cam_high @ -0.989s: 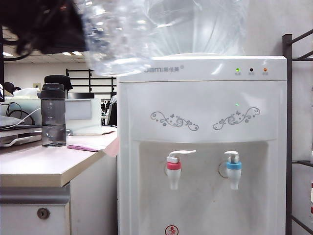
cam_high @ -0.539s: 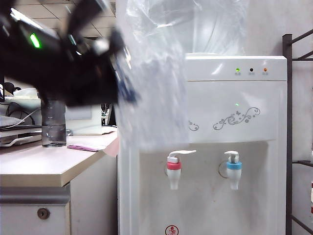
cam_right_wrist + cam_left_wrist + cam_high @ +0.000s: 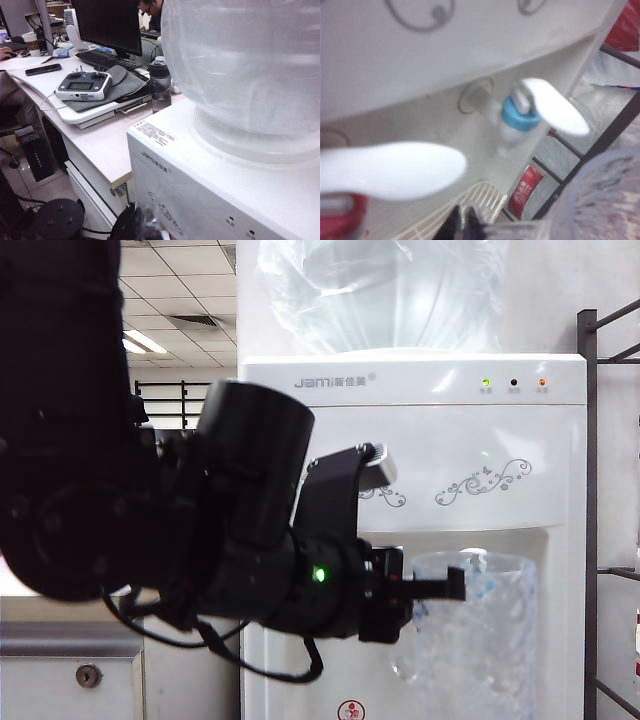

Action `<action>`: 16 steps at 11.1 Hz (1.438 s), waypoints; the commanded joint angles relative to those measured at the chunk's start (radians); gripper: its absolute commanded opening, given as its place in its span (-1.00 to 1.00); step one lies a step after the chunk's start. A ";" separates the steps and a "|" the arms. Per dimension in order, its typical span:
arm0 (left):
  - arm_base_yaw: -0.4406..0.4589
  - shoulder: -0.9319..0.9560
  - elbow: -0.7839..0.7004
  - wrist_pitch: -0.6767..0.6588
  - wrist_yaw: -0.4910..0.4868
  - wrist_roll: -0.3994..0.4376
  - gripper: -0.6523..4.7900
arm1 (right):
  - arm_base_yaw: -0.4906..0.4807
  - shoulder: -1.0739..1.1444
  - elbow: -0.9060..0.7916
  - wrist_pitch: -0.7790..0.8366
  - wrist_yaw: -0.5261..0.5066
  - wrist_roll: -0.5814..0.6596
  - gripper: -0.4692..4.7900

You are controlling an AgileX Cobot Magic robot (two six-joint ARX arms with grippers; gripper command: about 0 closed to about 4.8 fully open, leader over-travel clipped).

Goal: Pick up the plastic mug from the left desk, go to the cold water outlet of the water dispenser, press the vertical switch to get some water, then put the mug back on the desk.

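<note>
Your left claw [image 3: 455, 585], clenched on the plastic mug [image 3: 475, 640], holds it upright before the water dispenser [image 3: 420, 440], its rim level with the top of the cold tap; right claw unseen.

The exterior view faces the water dispenser [image 3: 480, 440] front, close. The left wrist view looks down at its taps; the right wrist view looks down over its top [image 3: 280, 190].
</note>
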 commanded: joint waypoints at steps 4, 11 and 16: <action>-0.002 0.122 0.035 0.128 -0.025 -0.109 -0.65 | 0.000 -0.002 0.004 0.010 0.002 -0.001 -0.84; -0.002 0.122 0.037 0.128 -0.026 -0.108 -0.79 | 0.001 -0.002 0.004 0.007 -0.002 -0.003 -0.84; -0.027 0.240 0.159 0.190 -0.080 -0.107 -0.79 | 0.001 -0.003 0.004 0.006 -0.002 -0.003 -0.84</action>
